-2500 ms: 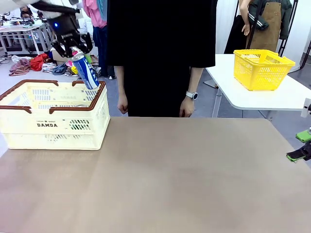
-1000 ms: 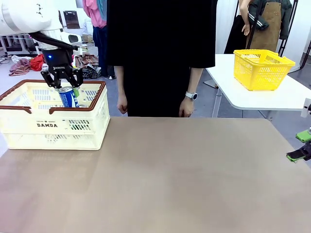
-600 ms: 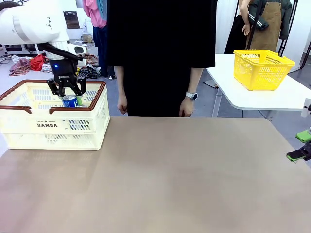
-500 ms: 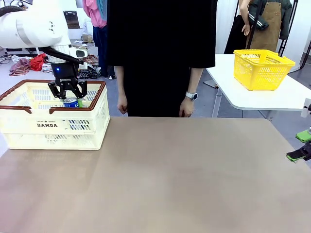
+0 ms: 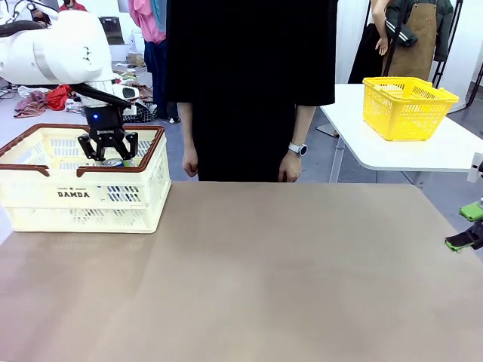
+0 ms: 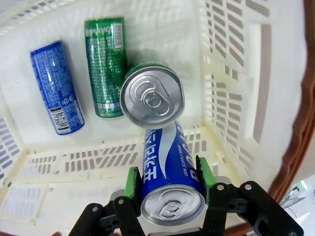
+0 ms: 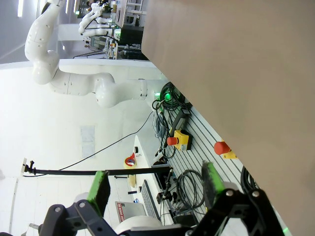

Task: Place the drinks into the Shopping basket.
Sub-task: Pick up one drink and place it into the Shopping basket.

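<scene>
While my left claw (image 6: 170, 189) hangs inside the Shopping basket (image 5: 143, 197), its green pads are clamped on the sides of a blue can (image 6: 170, 169) with white print, silver top facing my wrist. From the front, that claw (image 5: 112, 153) sits low between the basket's brown rims, toward its far right corner, with the can's top (image 5: 114, 162) just peeking over the near wall. On the basket floor an upright green can (image 6: 152, 96) stands directly beyond the one I hold, so close that I cannot tell whether they touch; a second green can (image 6: 105, 66) and another blue can (image 6: 56, 86) lie flat farther in, side by side. I judge this the setting-down step, nearly done. Next I should lower until the can's base rests on the floor, spread the pads, then lift straight out without knocking the upright can over. My right claw (image 7: 155, 189) idles off the surface's (image 5: 302, 279) edge, pads spread wide, holding nothing.
</scene>
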{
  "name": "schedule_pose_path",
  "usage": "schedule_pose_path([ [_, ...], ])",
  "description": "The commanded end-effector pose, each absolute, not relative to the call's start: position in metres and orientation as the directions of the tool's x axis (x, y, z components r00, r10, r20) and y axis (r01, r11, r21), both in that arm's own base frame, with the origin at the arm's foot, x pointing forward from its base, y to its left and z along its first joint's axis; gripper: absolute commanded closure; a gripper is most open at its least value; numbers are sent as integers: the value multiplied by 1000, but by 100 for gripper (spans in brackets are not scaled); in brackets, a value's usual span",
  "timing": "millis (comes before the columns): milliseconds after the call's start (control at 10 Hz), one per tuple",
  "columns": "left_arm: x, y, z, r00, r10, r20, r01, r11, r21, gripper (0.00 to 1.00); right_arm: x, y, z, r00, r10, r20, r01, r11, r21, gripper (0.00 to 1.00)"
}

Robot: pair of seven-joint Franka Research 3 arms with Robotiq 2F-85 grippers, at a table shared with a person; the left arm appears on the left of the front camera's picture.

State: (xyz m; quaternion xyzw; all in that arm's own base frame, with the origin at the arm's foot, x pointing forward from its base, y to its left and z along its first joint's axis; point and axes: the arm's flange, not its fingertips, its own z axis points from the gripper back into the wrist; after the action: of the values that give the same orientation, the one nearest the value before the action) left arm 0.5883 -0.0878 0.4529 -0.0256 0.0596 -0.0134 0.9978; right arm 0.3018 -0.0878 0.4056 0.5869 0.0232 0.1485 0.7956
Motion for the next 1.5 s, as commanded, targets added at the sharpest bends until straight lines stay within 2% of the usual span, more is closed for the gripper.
schedule_pose_path([
  [0,591,-91,447,995,14,-96,-15,1000,-5,100,301,-89,409,955,268,123,-197,271,942,0],
  [300,595,-95,437,994,17,-104,-17,1000,3,100,301,-89,409,955,268,123,-197,271,942,0],
  [400,597,-95,436,993,14,-114,-14,1000,-5,83,301,-89,409,955,268,123,-197,271,942,0],
  [500,596,-95,437,993,8,-118,-7,1000,6,35,301,-89,409,955,268,123,-197,271,942,0],
  [600,596,-94,437,993,5,-116,-5,1000,1,0,301,-89,409,955,268,123,-197,271,942,0],
  [1100,587,-77,460,997,26,-76,-29,999,-33,0,301,-89,409,955,268,123,-197,271,942,0],
  [1300,559,-58,522,999,-27,26,31,991,-133,0,301,-89,409,955,268,123,-197,271,942,0],
  [1400,542,-42,562,995,-4,101,23,982,-188,0,301,-89,409,955,268,123,-197,271,942,0],
])
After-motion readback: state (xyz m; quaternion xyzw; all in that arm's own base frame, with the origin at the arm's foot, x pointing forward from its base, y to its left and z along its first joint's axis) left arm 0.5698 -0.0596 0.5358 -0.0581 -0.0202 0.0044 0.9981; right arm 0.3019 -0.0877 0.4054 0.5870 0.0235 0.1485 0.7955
